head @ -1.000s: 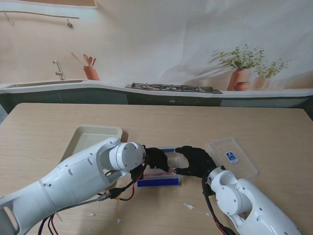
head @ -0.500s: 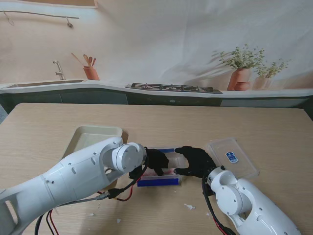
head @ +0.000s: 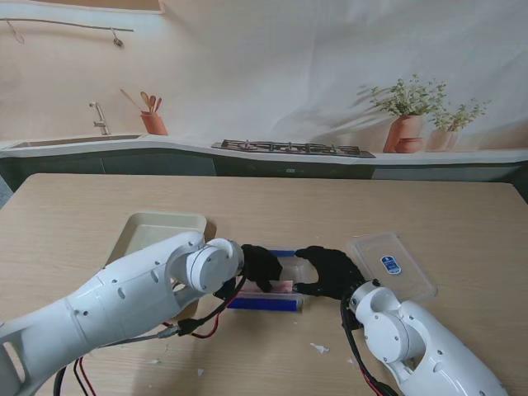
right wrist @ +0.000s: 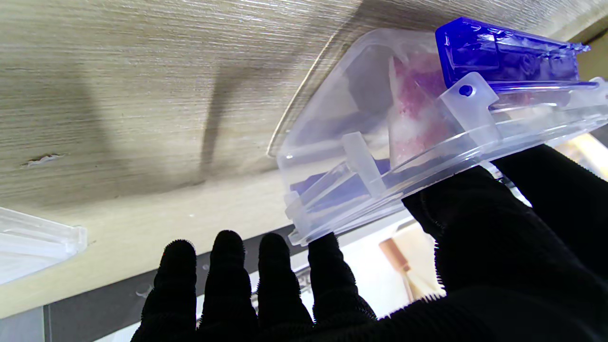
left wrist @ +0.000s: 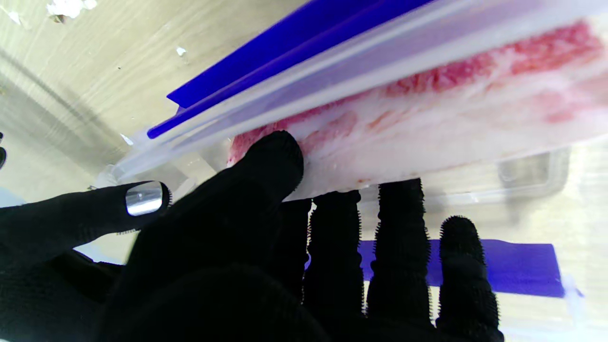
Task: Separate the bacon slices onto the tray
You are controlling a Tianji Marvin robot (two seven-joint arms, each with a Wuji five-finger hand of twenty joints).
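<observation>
Both gloved hands meet at a clear bacon box in the middle of the pale wooden table (head: 429, 206).

The cream rectangular tray (head: 157, 228) lies at the left, its near part hidden by the left arm; a clear flat lid (head: 394, 264) lies to the right. Between them sits the clear plastic box with blue clips (head: 268, 302), long axis running left to right, flat on the table. The black-gloved right hand (head: 330, 271) rests open against the box's right end. The black-gloved left hand (head: 261, 266) pinches the pink-and-white bacon slices (left wrist: 427, 114), which lie lengthwise inside the box.
</observation>
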